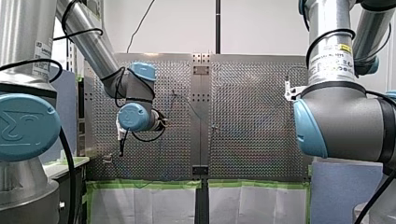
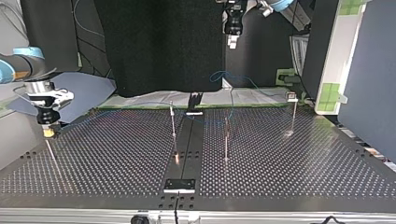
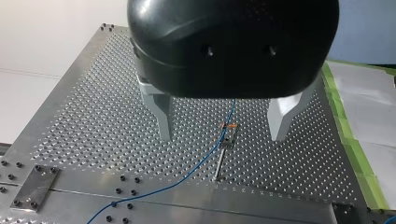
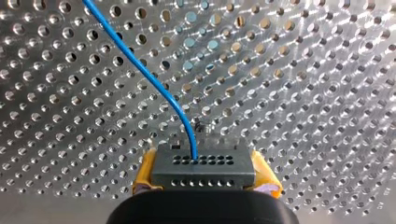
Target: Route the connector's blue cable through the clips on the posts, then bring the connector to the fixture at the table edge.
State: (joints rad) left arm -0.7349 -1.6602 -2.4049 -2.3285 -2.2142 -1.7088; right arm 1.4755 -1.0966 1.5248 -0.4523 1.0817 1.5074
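Perforated metal table (image 2: pixel 289 177) all round, with a dark curtain (image 2: pixel 159 46) behind it in the top view. There's writing on a yellow-and-white sticker (image 1: pixel 332 58) on my right arm (image 1: pixel 345 116) and a white label on my left, and it's way too small to read. My right gripper (image 2: pixel 48 131) hangs low near the table's edge at the top view's left, yellow pads (image 4: pixel 145 175) clamped on the grey connector (image 4: pixel 203 169), with one blue cable (image 4: pixel 140 70) coming out of it. My left gripper (image 3: pixel 222 135) hangs high over the far side, pointing down, fingers spread wide above a clip post (image 3: pixel 225 144). I count three thin posts (image 2: pixel 226 137) for sure in the top view.
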